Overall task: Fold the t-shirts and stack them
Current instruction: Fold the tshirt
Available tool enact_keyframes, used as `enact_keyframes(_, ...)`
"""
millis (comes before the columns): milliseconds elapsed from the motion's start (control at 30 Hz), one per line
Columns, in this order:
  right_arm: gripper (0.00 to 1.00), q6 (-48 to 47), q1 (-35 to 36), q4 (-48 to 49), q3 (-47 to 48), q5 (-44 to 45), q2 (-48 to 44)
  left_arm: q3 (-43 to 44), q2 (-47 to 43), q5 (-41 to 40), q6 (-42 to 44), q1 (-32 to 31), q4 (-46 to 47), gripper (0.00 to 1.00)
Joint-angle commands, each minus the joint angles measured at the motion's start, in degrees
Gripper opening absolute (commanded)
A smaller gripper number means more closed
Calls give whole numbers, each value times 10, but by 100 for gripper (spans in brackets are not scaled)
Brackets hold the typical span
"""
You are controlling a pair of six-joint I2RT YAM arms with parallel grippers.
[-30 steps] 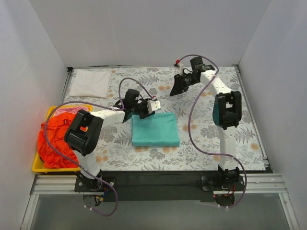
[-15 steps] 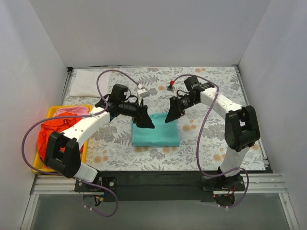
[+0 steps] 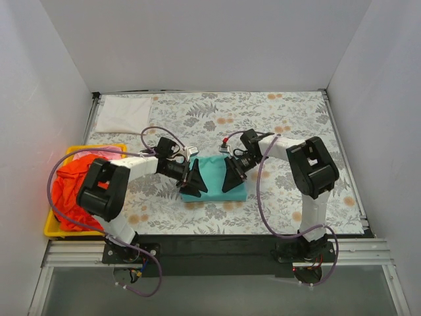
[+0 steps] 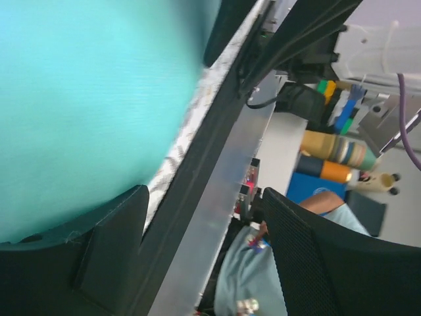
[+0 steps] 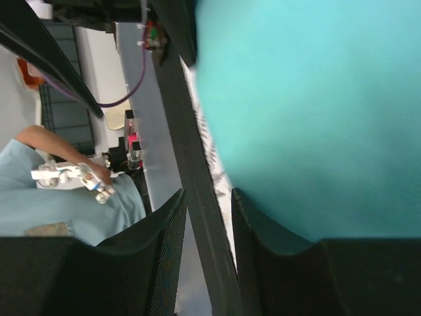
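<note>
Teal t-shirt (image 3: 214, 171) beneath left pincer (image 3: 195, 179), wide agape, and right pincer (image 3: 231, 176), narrowly parted.

I see the teal shirt (image 3: 214, 176) folded flat at centre and the white shirt (image 3: 123, 114) folded at the far left corner. The orange shirt (image 3: 72, 194) lies crumpled in the tray (image 3: 49, 227), with the pink shirt (image 3: 89, 154) peeking out behind it.

Both my arms bend inward and low, wrists turned toward each other, the two grippers near one another but apart. My left gripper (image 3: 196, 181) has its fingers (image 4: 112, 243) spread wide, while my right gripper (image 3: 231, 179) holds its fingers (image 5: 158, 257) only narrowly parted.
</note>
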Motion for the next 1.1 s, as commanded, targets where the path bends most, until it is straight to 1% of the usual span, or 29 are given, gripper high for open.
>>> enact_keyframes(0,40,9,-21,19,-25,36,50,4,71,-11,29,38,-34,69)
enact_keyframes(100,40,16,-40,30,-35,70,69,23,115,-21,77,42,-75,69)
enact_keyframes(267,41,33,-47,54,-53,112,69,24,133,-76,94,47,-85,69)
enact_keyframes(367,41,34,-48,54,-63,124,52,25,114,-94,107,52,-90,69)
enact_keyframes(400,41,32,-49,53,-64,126,37,27,93,-93,118,53,-100,69)
enact_keyframes(467,41,25,-50,45,-57,118,16,31,61,-69,156,52,-110,69)
enact_keyframes(500,42,19,-51,39,-51,98,-13,42,21,-60,168,53,-118,69)
enact_keyframes(533,41,16,-51,34,-31,91,-28,49,1,-56,175,53,-116,69)
enact_keyframes(600,42,18,-51,36,-1,78,-65,74,-38,-45,164,53,-91,69)
enact_keyframes(667,42,36,-51,49,48,75,-74,89,-44,-39,134,54,-62,67)
enact_keyframes(700,42,47,-50,67,60,81,-70,100,-33,-36,106,54,-34,66)
enact_keyframes(767,43,56,-51,76,98,85,-52,115,-10,-38,84,54,-7,65)
enact_keyframes(800,42,55,-52,76,111,92,-25,124,23,-41,71,55,6,64)
enact_keyframes(867,41,55,-58,77,136,89,6,150,55,-39,46,69,27,60)
enact_keyframes(900,41,55,-61,76,155,88,32,156,82,-35,33,74,57,59)
enact_keyframes(933,41,54,-67,77,163,92,45,167,94,-49,13,76,71,59)
enact_keyframes(1000,40,51,-72,79,181,95,82,181,128,-60,6,80,99,59)
enact_keyframes(1067,40,48,-84,82,188,108,113,202,165,-92,1,83,110,59)
